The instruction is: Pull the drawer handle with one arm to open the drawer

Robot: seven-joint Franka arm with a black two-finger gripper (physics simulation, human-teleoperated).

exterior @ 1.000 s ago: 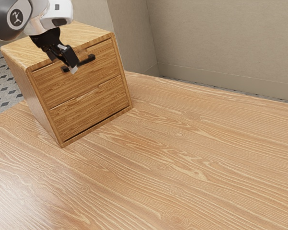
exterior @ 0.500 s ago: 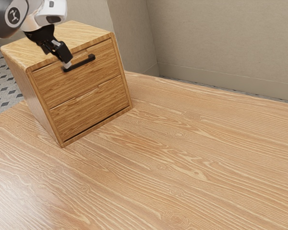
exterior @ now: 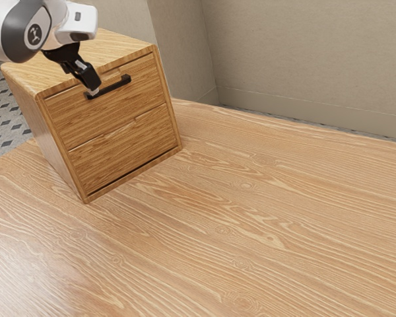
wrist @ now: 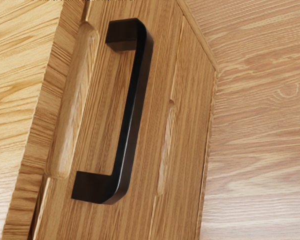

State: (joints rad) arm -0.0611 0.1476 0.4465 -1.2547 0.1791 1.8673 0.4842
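1. The black two-finger gripper (exterior: 90, 86), on a white arm (exterior: 26, 26) that enters from 10 o'clock, is at the 8 o'clock end of the black bar-shaped handle (exterior: 110, 86). Whether it is open or clamped cannot be told.
2. The handle (wrist: 124, 110) is mounted on the upper drawer front (exterior: 125, 99) of a light wooden two-drawer cabinet (exterior: 26, 78). The cabinet stands at 10 o'clock on the wood-grain table (exterior: 264, 218). The drawer front looks flush and unopened.
3. Judgement: the handle is rigid, smooth and possibly slippery, so grip it mid-bar across its thin section. The cabinet may shift under the pull.
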